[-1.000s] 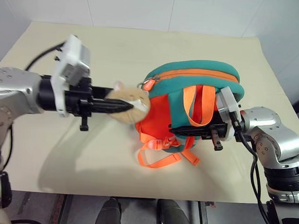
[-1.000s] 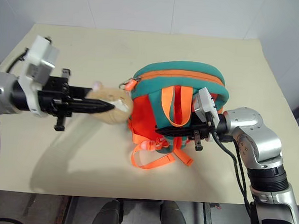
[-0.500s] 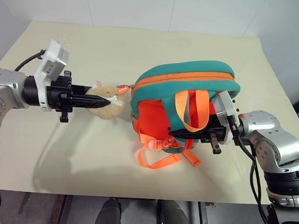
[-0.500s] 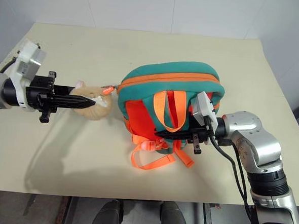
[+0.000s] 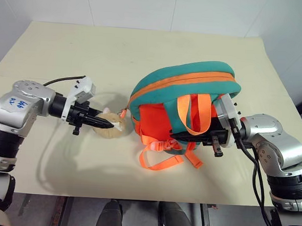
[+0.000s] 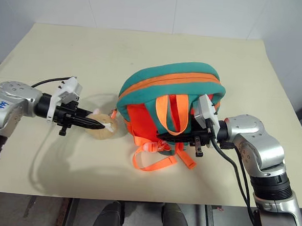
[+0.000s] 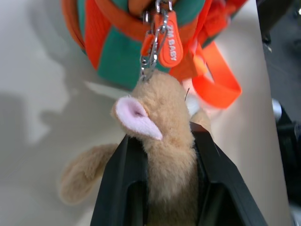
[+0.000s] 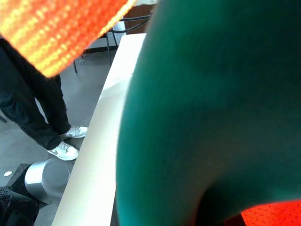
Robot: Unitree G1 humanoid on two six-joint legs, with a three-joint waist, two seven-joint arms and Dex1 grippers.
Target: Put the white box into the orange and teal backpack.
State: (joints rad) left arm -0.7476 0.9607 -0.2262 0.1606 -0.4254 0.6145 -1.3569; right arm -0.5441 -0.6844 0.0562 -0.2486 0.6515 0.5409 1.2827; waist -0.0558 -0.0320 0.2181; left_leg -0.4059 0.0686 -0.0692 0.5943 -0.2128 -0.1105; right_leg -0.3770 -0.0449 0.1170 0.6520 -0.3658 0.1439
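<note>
The left end effector [image 5: 108, 123], clamped on the plush bear [image 7: 165, 155], has lowered toward the worktop [image 5: 144, 56]; the right end effector [image 5: 190, 134] grips the backpack [image 5: 185, 92], zipped shut.

I'm reaching my left arm in low from the left, its left gripper [image 5: 111, 124] pointing right with the fingers [image 7: 124, 188] clamping something between them. I'm bending my right arm inward, the right gripper [image 5: 178, 133] pointing left, level, fingers pressed together.
</note>
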